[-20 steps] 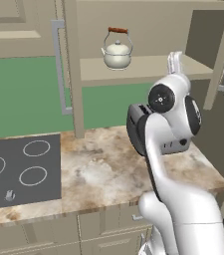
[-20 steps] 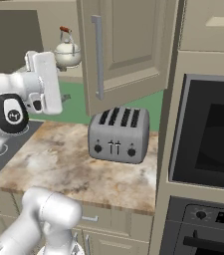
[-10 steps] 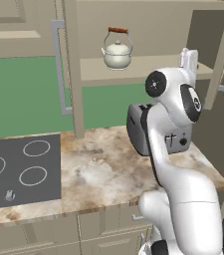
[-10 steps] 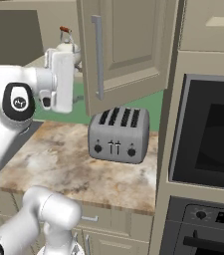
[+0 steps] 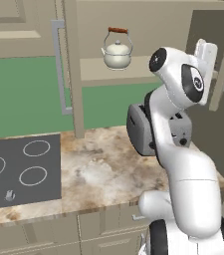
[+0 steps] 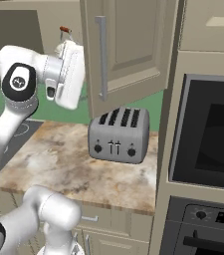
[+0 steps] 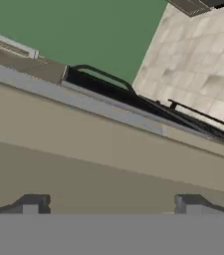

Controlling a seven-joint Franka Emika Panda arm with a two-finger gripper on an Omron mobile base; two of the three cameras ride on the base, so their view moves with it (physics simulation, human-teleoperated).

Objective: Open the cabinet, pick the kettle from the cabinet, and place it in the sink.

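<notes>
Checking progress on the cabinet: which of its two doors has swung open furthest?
The cabinet's door beside the oven, swung out over the toaster. The other door, nearer the cooktop, shows edge-on.

In the right base view the hand covers nearly all of the kettle (image 6: pixel 63 31); just its handle shows. The arm hides part of the toaster (image 5: pixel 139 130).

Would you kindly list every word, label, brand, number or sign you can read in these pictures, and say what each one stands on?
No readable text anywhere.
Toaster: front knobs and levers carry no legible markings.
Cooktop: white ring outlines and two knobs, no words or numbers.
Oven: control panel with a knob; any marks are too small to read.
Kettle and cabinet: plain, no labels.
</notes>
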